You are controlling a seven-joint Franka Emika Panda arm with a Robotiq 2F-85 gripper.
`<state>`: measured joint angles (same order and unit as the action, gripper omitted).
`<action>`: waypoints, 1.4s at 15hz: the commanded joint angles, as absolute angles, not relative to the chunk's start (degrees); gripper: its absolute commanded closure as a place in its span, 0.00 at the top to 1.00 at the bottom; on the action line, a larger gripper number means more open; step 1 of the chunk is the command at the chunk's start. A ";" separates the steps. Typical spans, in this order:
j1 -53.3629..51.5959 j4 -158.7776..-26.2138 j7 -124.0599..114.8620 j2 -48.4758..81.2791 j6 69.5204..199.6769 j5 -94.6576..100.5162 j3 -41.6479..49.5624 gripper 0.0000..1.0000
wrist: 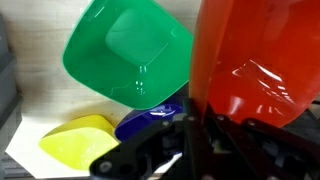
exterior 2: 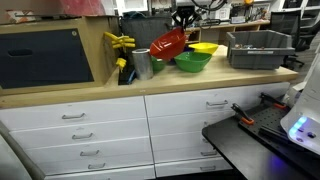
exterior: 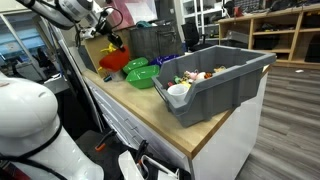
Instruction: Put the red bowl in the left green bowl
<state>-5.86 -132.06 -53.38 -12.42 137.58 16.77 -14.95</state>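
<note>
Carrying: our tool (wrist: 195, 125) grips the red bowl (exterior 2: 168, 45).
Next we should lower it into the left green bowl (exterior: 137, 66) beneath.

Bright, even indoor light in both exterior views, small and slightly soft. Wrist view blurred at close range, with white glare on the red bowl (wrist: 255, 75).
</note>
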 commanded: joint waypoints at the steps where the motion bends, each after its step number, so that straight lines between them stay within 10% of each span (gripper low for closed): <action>1: -3.59 -129.66 -55.77 -12.56 136.37 19.41 -14.69 0.02; 21: -1.91 -124.21 -82.59 -3.85 141.88 37.41 -13.99 0.02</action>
